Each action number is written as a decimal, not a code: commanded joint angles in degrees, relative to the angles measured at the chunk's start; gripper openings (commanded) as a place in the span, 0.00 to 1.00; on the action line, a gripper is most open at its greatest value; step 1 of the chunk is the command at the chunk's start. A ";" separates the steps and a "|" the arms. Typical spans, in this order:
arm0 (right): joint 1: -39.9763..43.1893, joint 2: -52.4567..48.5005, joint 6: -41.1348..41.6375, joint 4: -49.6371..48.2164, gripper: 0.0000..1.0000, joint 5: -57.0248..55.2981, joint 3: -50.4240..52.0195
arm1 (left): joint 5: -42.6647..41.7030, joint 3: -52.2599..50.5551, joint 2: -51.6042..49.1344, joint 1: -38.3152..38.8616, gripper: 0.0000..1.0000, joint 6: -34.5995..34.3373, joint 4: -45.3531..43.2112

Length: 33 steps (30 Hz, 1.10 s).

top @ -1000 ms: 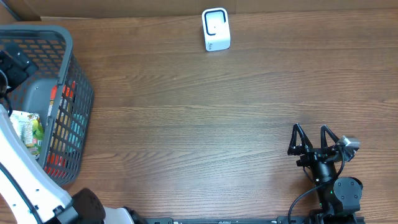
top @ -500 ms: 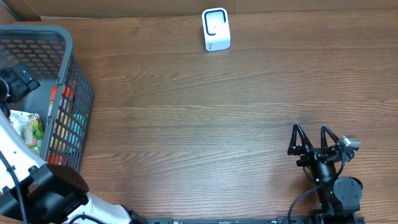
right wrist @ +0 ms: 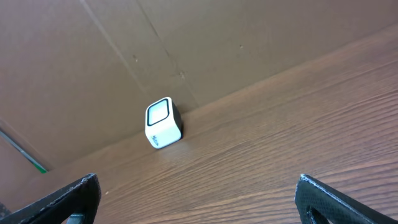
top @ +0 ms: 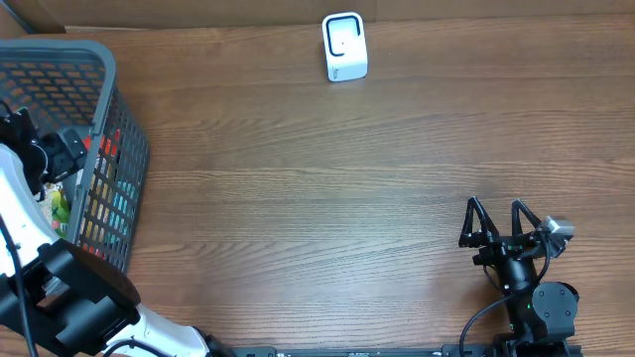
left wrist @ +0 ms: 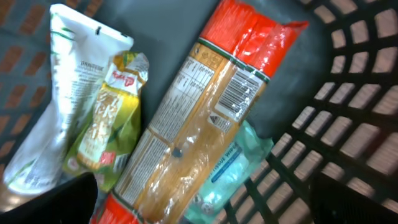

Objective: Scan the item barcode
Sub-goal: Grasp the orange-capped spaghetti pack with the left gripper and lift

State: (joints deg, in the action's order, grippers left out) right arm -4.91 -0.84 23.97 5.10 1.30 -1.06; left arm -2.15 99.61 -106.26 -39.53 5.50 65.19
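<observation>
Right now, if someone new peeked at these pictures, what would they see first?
Probably the gray basket at the table's left edge, with packets inside. The brightest is a long orange-red packet lying in it, its barcode showing, beside a green-and-yellow pouch. Far across the wooden table, a small white scanner stands alone by the back edge.

No word can be read for sure. In the left wrist view, the long orange packet (left wrist: 199,130) in the middle has a barcode (left wrist: 238,93) and a box of tiny print, too blurry to read. The white pouch (left wrist: 68,74) at the upper left has small dark letters. The yellow-green packet (left wrist: 106,124) has a red logo. The teal packet (left wrist: 227,171) has blue writing. All are blurred.
</observation>
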 commanded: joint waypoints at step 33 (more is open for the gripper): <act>-0.28 0.61 -0.04 -0.44 1.00 0.26 0.61 | -3.96 -31.32 -1.33 -0.24 0.42 12.50 -38.23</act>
State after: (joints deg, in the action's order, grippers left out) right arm -4.91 -0.84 23.97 5.10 1.28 -1.06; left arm -4.51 70.48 -106.96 -39.75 17.58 26.41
